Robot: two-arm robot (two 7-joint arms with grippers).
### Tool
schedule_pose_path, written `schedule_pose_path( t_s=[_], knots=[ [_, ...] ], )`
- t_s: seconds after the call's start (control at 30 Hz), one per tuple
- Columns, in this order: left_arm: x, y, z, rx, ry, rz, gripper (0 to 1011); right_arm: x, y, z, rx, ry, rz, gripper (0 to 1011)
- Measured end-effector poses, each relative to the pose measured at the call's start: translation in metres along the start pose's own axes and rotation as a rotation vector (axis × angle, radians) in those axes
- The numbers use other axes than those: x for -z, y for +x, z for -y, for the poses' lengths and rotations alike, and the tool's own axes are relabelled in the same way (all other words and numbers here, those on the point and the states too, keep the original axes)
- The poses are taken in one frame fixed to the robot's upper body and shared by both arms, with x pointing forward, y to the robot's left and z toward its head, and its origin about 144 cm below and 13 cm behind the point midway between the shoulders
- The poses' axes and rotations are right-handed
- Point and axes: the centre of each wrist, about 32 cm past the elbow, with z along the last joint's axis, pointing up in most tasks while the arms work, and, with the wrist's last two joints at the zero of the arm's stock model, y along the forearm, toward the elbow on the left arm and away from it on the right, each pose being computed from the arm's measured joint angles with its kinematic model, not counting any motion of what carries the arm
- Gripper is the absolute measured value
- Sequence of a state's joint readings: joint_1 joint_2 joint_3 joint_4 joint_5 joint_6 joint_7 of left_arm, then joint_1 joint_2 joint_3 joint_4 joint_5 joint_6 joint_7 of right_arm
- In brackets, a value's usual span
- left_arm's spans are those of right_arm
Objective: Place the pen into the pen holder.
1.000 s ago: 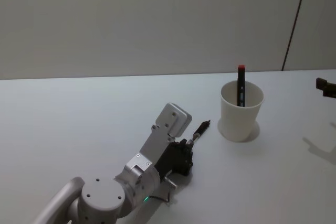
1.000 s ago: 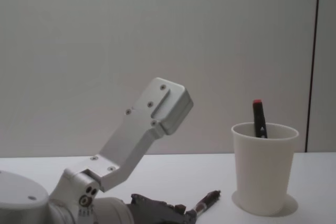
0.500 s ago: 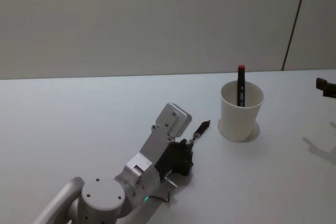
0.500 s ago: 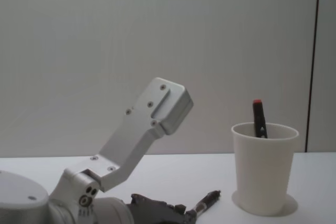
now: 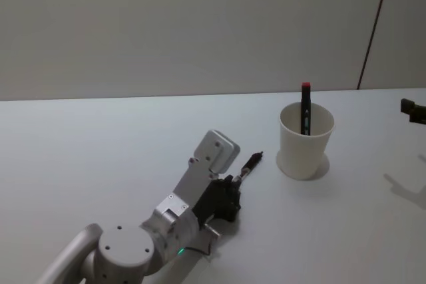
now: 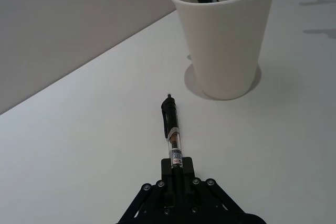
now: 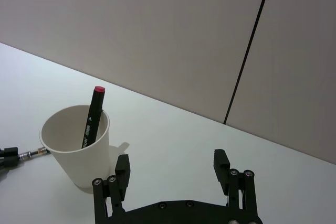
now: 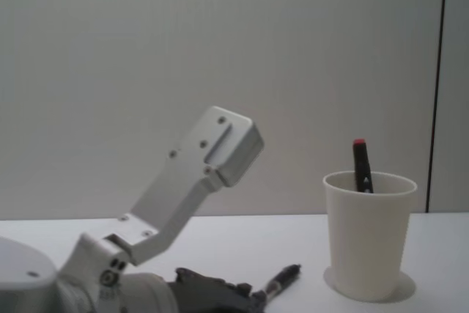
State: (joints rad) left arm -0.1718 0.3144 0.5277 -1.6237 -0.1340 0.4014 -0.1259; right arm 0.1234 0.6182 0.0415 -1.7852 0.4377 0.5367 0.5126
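**Change since the earlier frames.** The left gripper point(image 5: 235, 180) and its arm sit slightly farther to the left and back from the pen holder point(image 5: 305, 152) than half a second ago. The pen point(image 5: 250, 163) has moved with them, so the gap between its forward end and the cup is a little wider. The pen holder, the marker point(image 5: 305, 107) inside it and the right gripper point(image 5: 414, 110) are unchanged.

**Left gripper** point(image 6: 176, 169). Low over the table point(image 5: 100, 144), left of the cup. Its fingers are clamped together on the rear end of the pen.

**Pen** point(image 6: 171, 128). Clear barrel with a black forward section. It juts straight out from the fingertips, nearly level, and points past the left side of the pen holder point(image 6: 226, 51). Its forward end stops short of the cup and does not touch it. In the chest view the pen point(image 8: 283, 279) lies low and left of the cup point(image 8: 368, 243). Whether it rests on the table cannot be told.

**Pen holder** point(image 7: 79, 162). White paper cup, upright on the table. It holds a black marker point(image 7: 93, 115) with a red cap, which leans against the far rim and stands above it.

**Right gripper** point(image 7: 172, 164). At the right, well apart from the cup, with its fingers spread and nothing between them.
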Motion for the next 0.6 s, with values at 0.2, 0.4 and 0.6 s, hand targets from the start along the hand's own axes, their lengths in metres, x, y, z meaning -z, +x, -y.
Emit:
schedule_pose_path(
  t_s=[0.2,0.4,0.6],
  knots=[
    [0.001,0.012,-0.011,-0.046,0.004,0.025,115,0.000,0.000,0.000,0.000,0.000,0.000,1001],
    [0.003,0.024,-0.022,-0.098,0.009,0.039,115,0.000,0.000,0.000,0.000,0.000,0.000,1001],
    [0.006,0.037,-0.036,-0.176,0.005,0.040,115,0.000,0.000,0.000,0.000,0.000,0.000,1001]
  ],
)
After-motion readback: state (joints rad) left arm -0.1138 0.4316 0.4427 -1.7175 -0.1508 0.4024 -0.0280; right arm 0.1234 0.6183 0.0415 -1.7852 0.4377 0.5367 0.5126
